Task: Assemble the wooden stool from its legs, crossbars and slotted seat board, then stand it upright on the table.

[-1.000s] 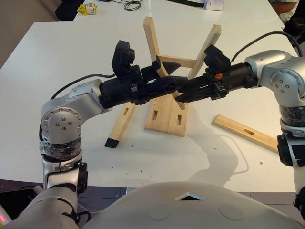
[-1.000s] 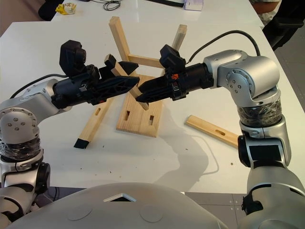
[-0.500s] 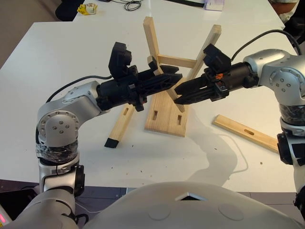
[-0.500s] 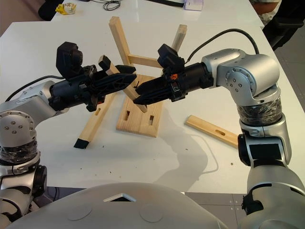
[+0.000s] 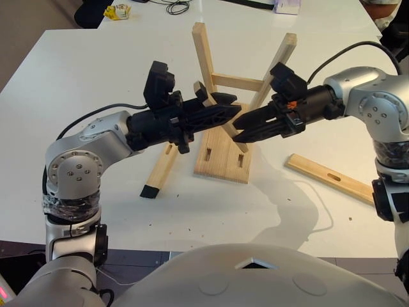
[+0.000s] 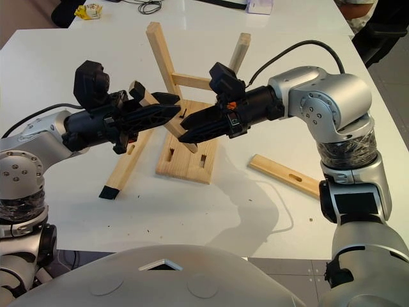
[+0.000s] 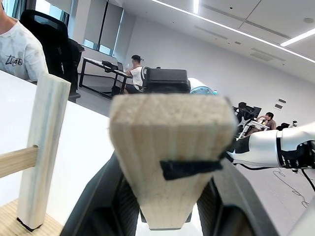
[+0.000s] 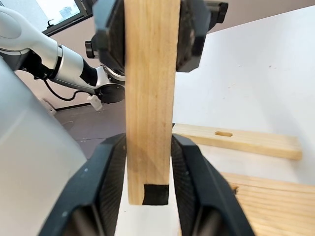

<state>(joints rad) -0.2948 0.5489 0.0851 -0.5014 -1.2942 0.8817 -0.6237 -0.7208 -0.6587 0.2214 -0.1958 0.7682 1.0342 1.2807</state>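
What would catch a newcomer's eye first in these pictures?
The two arms meet mid-table, where the left pincer and right pincer both clamp one slanted wooden crossbar over the seat board. Behind them, two legs joined by a crossbar rise from that board, splaying outward. A loose leg lies on the table to the robot's left, and another slotted piece to its right.

A yellow packet (image 5: 117,11), black cables (image 5: 177,6) and a white box (image 5: 287,6) lie well apart at the back.
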